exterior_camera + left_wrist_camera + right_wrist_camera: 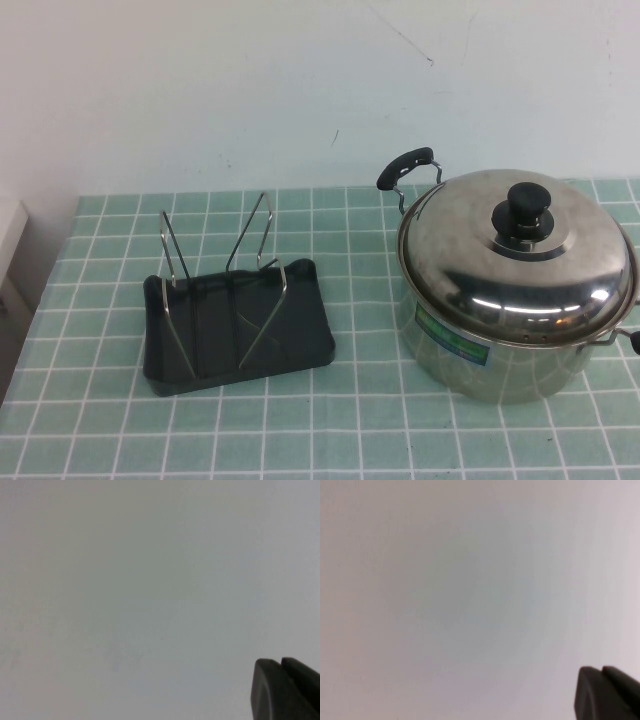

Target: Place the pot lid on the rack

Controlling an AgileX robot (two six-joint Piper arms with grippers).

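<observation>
A: Nearest?
B: Black plastic rack [238,320] with bent wire loops, lower left on the green-tiled table [330,430].
A: Lid?
B: Shiny domed pot lid [515,255], right, atop the steel pot [480,355].
A: Hands?
B: Left hand [285,690] and right hand [607,692] face blank wall; grip unclear.

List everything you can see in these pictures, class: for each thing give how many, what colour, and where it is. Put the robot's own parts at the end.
pot lid: one, shiny steel with a black knob, sitting on the pot at the table's right.
pot: one, steel with black handles and a green label, at the right, apart from the rack.
rack: one, black tray with upright silver wire loops, left of centre, holding nothing.
table: one, green tiles with white lines, under everything.
wall: one, white, behind the table.
left gripper: one, black, only a tip shows in the left wrist view against a blank surface; absent from the high view.
right gripper: one, black, only a tip shows in the right wrist view; absent from the high view.
</observation>
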